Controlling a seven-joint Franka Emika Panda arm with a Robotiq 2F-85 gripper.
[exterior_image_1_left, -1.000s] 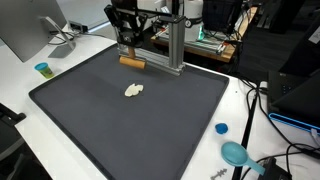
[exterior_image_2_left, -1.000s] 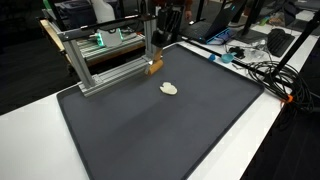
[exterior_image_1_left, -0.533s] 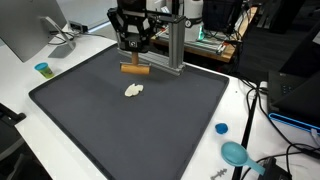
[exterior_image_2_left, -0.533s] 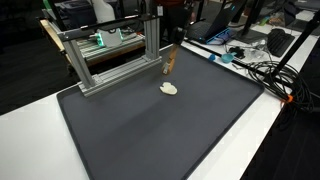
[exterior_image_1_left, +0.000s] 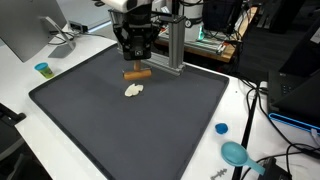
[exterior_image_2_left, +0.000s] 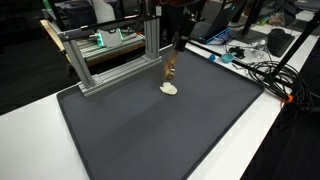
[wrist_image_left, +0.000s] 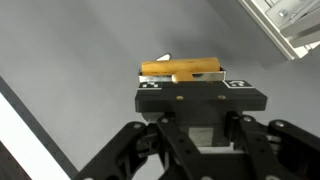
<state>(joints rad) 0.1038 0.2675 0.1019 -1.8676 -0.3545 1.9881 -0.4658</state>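
Note:
My gripper (exterior_image_1_left: 136, 62) is shut on a brown cylindrical stick (exterior_image_1_left: 137, 74) and holds it level well above the dark grey mat (exterior_image_1_left: 90, 130). A small white crumpled object (exterior_image_1_left: 134, 91) lies on the mat just in front of the stick. In the other exterior view the gripper (exterior_image_2_left: 174, 55) holds the stick (exterior_image_2_left: 170, 71) directly above the white object (exterior_image_2_left: 170, 88). In the wrist view the stick (wrist_image_left: 180, 68) lies crosswise at the gripper's (wrist_image_left: 196, 80) fingertips, with a corner of the white object (wrist_image_left: 165, 57) showing behind it.
An aluminium frame (exterior_image_1_left: 176, 48) stands at the mat's back edge and also shows in an exterior view (exterior_image_2_left: 110, 62). A blue cup (exterior_image_1_left: 42, 69) and a monitor (exterior_image_1_left: 25, 30) stand to one side. A blue lid (exterior_image_1_left: 221, 128), a teal object (exterior_image_1_left: 236, 154) and cables (exterior_image_2_left: 262, 68) lie on the white table.
The gripper has carried the stick away from the aluminium frame, out over the mat, to well above the white object. The white object has not moved.

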